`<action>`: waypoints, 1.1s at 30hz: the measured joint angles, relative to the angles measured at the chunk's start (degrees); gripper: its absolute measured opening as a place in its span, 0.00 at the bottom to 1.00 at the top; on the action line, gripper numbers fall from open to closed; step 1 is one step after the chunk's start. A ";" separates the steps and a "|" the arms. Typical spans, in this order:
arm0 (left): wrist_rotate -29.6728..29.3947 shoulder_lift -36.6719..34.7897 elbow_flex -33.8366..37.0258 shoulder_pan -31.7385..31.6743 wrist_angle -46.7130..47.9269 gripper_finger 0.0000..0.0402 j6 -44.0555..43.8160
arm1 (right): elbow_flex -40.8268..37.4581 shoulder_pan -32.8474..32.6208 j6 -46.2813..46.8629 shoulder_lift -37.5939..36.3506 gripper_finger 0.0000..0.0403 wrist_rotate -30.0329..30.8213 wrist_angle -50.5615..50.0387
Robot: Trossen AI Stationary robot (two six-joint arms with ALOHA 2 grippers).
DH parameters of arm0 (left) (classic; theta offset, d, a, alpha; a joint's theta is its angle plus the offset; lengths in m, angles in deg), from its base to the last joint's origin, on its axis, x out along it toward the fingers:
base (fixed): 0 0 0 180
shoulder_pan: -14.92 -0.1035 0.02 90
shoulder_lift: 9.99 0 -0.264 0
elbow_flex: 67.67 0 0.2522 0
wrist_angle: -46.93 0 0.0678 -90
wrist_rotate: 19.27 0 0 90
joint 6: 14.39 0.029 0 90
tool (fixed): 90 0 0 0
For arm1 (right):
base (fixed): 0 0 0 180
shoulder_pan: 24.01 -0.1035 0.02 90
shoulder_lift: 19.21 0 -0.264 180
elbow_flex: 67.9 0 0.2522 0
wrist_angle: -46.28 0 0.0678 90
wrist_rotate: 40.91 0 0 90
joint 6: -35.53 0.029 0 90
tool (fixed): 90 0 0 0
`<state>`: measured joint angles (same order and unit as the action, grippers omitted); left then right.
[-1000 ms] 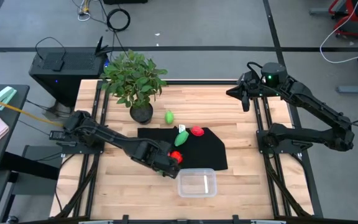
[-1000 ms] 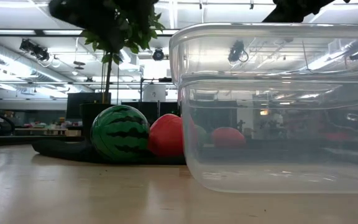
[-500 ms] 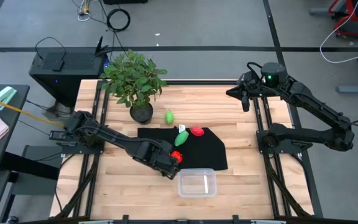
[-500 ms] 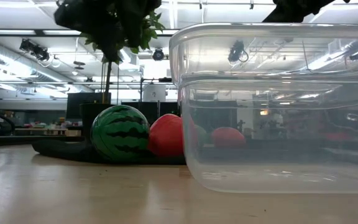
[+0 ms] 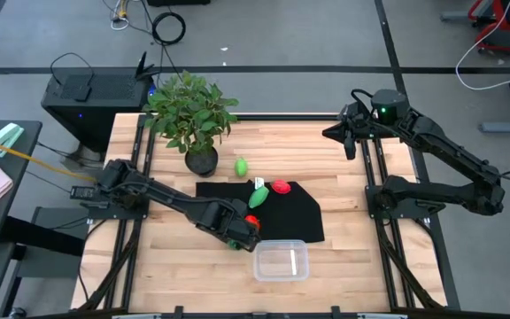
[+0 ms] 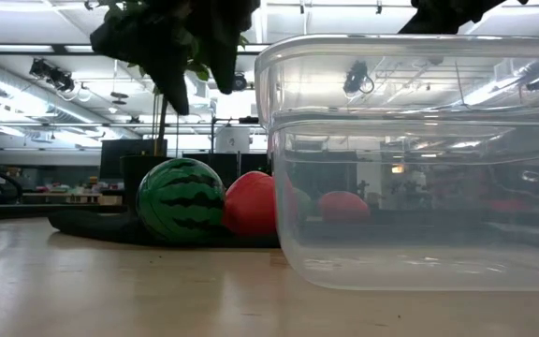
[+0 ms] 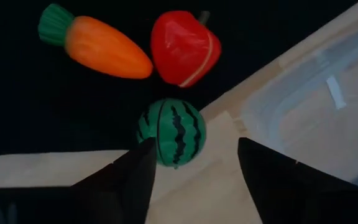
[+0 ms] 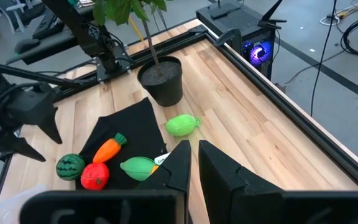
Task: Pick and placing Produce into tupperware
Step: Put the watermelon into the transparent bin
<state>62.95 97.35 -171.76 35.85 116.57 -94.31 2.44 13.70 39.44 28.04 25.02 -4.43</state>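
The dark striped watermelon point(image 7: 171, 132) rests at the near edge of the black mat point(image 5: 299, 213), beside a red fruit point(image 7: 184, 46) and an orange carrot point(image 7: 98, 45). In the low view the watermelon point(image 6: 181, 199) and the red fruit point(image 6: 251, 203) stand left of the clear tupperware point(image 6: 419, 159). My left gripper point(image 7: 196, 149) hangs open above the watermelon, a finger on either side, touching nothing. The tupperware point(image 5: 282, 260) sits on the wood just right of it. My right gripper point(image 8: 193, 158) waits shut, raised over the far right corner.
A potted plant point(image 5: 193, 115) stands at the far left. A light green fruit point(image 5: 241, 166) lies on the wood, and a green piece point(image 5: 259, 195) and a red one point(image 5: 280, 186) lie on the mat's far part. Bare wood stretches to the right of the mat.
My left gripper has come down toward the watermelon and shifted a little toward the table's right; in the low view its fingers now reach down into the picture. The produce and tupperware have stayed put.
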 joint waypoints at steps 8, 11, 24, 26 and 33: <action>-0.36 2.34 -0.05 1.21 2.34 0.79 -2.51 | -0.02 -0.02 0.85 0.00 0.09 0.00 -0.24; -0.23 3.23 -0.02 1.72 1.71 0.86 -4.27 | -0.02 -0.02 1.00 0.00 0.09 -0.02 -0.39; 0.35 6.37 -0.03 2.25 2.08 0.99 -6.48 | -0.04 -0.03 1.95 0.84 0.09 -0.02 -0.36; 0.67 7.02 -0.02 2.33 1.84 0.99 -6.38 | -0.04 -0.07 2.11 0.92 0.09 0.00 -0.39; 1.84 9.00 -0.02 2.45 0.93 0.99 -5.26 | -0.04 -0.86 2.08 1.16 0.09 -0.02 -0.34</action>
<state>64.79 106.35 -171.78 38.30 117.50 -99.57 2.39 12.84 41.52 29.20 25.00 -4.77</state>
